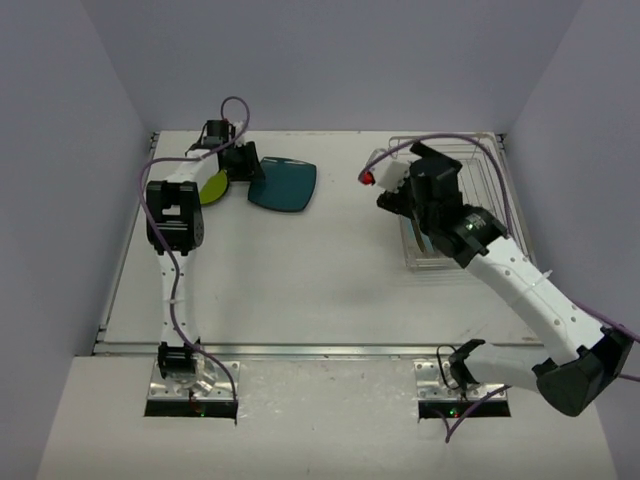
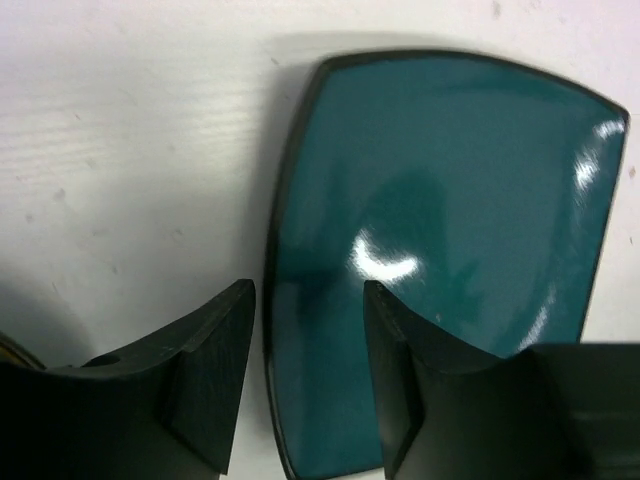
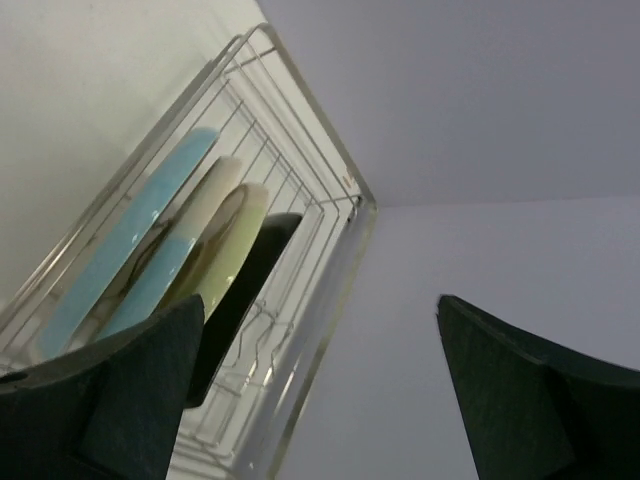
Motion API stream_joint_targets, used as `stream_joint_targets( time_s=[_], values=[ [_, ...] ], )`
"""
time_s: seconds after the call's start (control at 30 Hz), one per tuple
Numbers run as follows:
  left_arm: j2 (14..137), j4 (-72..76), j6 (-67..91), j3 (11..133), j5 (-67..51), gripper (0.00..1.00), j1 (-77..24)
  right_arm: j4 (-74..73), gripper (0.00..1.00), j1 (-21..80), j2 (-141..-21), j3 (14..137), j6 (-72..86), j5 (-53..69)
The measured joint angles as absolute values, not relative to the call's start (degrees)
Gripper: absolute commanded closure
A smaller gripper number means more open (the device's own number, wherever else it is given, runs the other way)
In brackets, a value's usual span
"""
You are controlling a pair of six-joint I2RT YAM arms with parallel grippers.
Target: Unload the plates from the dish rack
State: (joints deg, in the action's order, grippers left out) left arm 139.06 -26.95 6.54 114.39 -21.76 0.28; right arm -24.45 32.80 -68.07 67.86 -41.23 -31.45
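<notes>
Top external view: the rack (image 1: 490,165) is being shown at the far right corner of the table (image 1: 330,290). The teal plate (image 1: 285,185) is lying flat near the far edge, left of centre. The lime plate (image 1: 213,188) is lying just beside it toward the left edge and is being partly hidden.

Left wrist view: the left gripper (image 2: 310,375) is being held over one edge of the teal plate. Its fingers (image 2: 215,370) are being held moderately apart, with the plate's rim below the gap, and nothing is being clamped.

Right wrist view: the right gripper (image 3: 320,390) is being held at the rack with its fingers (image 3: 130,400) spread wide and nothing between them. Four plates are being carried upright in the slots, side by side: the blue plate (image 3: 150,215), the cream plate (image 3: 207,205), the yellowish plate (image 3: 237,245) and the dark plate (image 3: 257,270).
</notes>
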Motion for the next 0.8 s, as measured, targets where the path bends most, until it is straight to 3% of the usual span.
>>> stream_joint_targets(
  time_s=[0.1, 0.37, 0.57, 0.8],
  values=[
    [133.83, -28.08, 4.16, 111.09, -21.55, 0.47, -0.71, -29.48, 0.03, 24.60, -70.18, 74.55, -31.27, -28.44],
    [113.66, -29.20, -3.86, 109.47, -19.29, 0.42, -5.12, -44.31, 0.30, 6.34, -75.26, 79.12, -12.36, -13.49],
    [99.69, -28.69, -8.65, 103.91, -16.33, 0.41, -8.82, -50.29, 0.33, -0.37, -82.95, 79.69, -7.55, -3.27],
    [97.08, -30.13, -9.18, 96.46, -12.54, 0.40, -8.70, -52.37, 0.36, -1.73, -91.32, 84.97, -6.64, 1.54]
  ],
)
